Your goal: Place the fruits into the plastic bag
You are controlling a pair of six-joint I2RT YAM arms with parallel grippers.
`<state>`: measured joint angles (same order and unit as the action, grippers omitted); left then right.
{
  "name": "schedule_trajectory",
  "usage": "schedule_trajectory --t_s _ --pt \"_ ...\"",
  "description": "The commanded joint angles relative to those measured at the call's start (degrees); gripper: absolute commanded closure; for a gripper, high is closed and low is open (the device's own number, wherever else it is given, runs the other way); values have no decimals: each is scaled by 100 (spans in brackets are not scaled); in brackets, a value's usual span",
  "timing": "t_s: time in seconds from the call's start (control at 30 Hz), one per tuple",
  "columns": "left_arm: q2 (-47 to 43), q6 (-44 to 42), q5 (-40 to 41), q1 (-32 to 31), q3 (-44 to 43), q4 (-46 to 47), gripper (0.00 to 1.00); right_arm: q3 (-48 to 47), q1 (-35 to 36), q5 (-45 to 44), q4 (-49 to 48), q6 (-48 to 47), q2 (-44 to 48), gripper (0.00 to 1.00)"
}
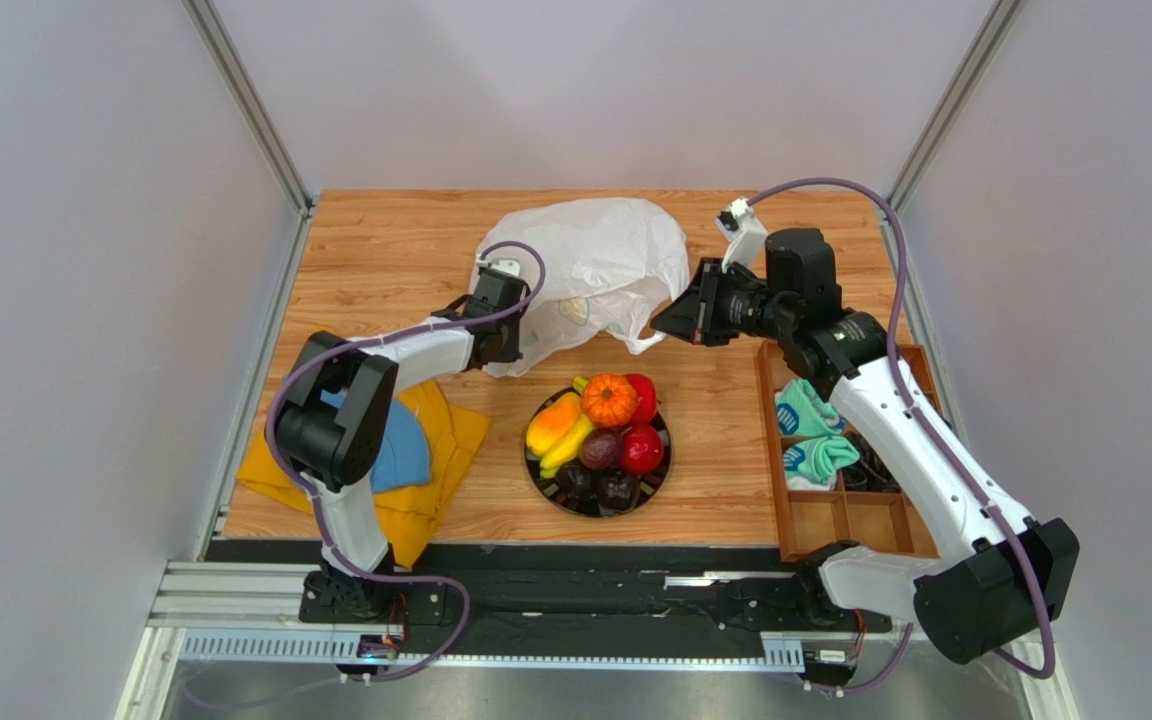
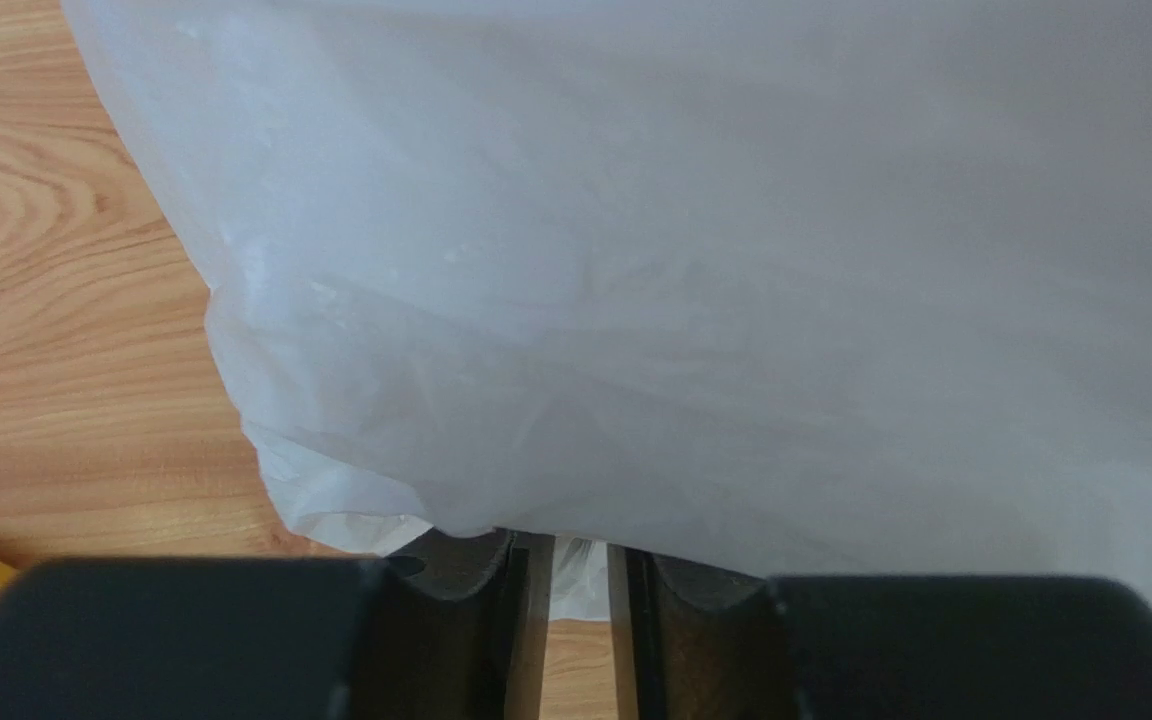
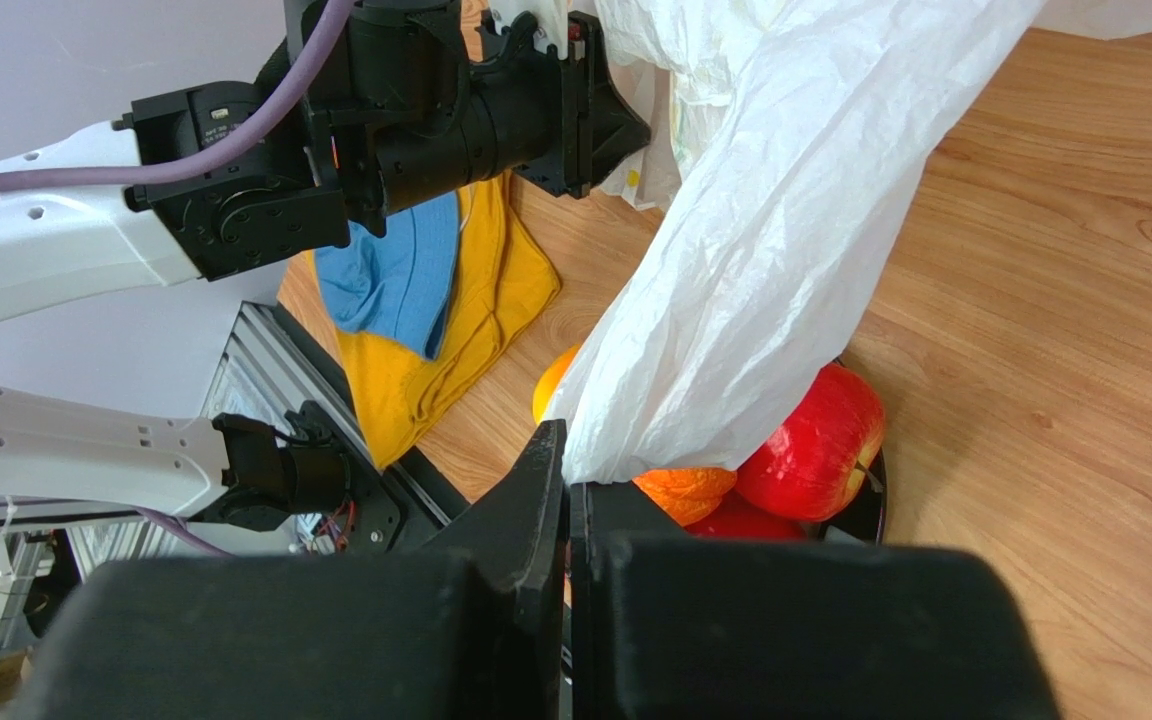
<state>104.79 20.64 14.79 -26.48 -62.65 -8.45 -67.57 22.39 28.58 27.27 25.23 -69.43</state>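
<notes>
The plastic bag lies crumpled at the table's middle back. My right gripper is shut on the bag's edge and holds it stretched up above the fruits; in the right wrist view the film runs up from the closed gripper. My left gripper is at the bag's left lower edge, its jaws a narrow gap apart with the bag draped over the fingertips. The fruits sit on a black plate: ribbed orange one, banana, mango, red one, dark ones.
A yellow cloth with a blue cloth on it lies at the left front. A wooden compartment tray holding teal-and-white items stands at the right, under my right arm.
</notes>
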Motion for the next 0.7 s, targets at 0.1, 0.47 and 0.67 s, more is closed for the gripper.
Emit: schedule_trajectory --t_s 0.1,0.47,0.67 --pt "-186 -122 103 -15 -64 -52 100 42 20 -142 -11 -71 202 100" --pt "-3859 -140 -845 -15 1237 459 100 -239 -59 -880 -37 -265 -333 100" --pt "-5099 62 -1425 -15 923 -560 100 -722 -165 -1240 -108 -221 -1045 100"
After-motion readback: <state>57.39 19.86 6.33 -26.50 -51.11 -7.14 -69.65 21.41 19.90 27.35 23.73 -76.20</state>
